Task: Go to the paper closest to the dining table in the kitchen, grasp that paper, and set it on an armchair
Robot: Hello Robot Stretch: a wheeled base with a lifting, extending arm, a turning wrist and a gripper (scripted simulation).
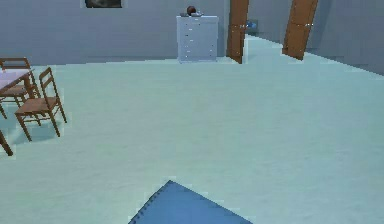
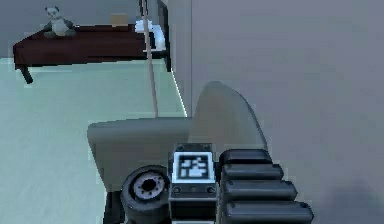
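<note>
Low, arm (image 2: 262,188) short, grey armchair (image 2: 140,138) just behind.

A grey armchair (image 2: 135,145) with a tall rounded back stands upright, low in the arm side view

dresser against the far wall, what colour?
The dresser is white, best seen in the forward view.

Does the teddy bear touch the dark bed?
Touching. The arm side view shows the teddy bear sitting directly on the bed, with no gap beneath.
</note>
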